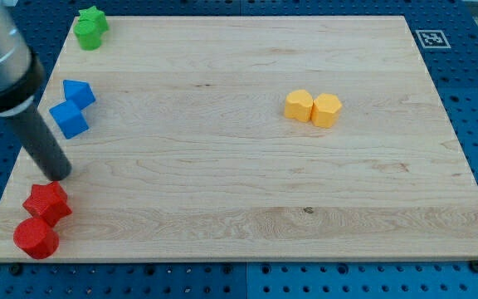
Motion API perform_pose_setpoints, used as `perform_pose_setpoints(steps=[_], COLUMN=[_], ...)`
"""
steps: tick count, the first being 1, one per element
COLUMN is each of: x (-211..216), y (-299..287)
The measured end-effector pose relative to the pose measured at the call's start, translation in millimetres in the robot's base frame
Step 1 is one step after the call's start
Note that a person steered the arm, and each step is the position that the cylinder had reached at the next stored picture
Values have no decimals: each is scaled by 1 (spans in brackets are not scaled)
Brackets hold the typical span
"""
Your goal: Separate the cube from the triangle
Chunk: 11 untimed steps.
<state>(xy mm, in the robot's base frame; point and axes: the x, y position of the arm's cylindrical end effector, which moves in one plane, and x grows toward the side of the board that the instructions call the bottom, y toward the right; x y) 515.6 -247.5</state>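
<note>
Crowding the view's left edge of the wooden board (239,208) are most of the blocks: two green blocks (90,28) at the top-left corner, the blue cube (70,120) and the blue triangle (79,93) below them, and two red blocks, a star-like red block (47,203) and a rounder red block (36,238), at the bottom-left corner. The blue cube touches the triangle, lying just below and to its left, and both sit near the board's left edge with little room on that side. To their right the wood lies open all the way to two yellow blocks (313,108), which touch each other right of the centre. The view's bottom and right parts of the board hold nothing else.

The arm comes in from the top-left corner, its rod slanting down and rightward. The tip (59,175) rests between the blue cube and the star-like red block, just above the red one and apart from the cube. The rod carries no pincer, so no jaw state exists.
</note>
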Motion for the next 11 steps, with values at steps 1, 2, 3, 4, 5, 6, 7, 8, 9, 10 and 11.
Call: perform_pose_setpoints(steps=[1, 2, 3, 4, 5, 6, 7, 8, 9, 10, 11], x=[-14, -53, -83, -102, -102, -99, -97, -94, -77, -63, -62], y=[-31, -49, -51, -12, 17, 13, -12, -16, -13, -4, 44])
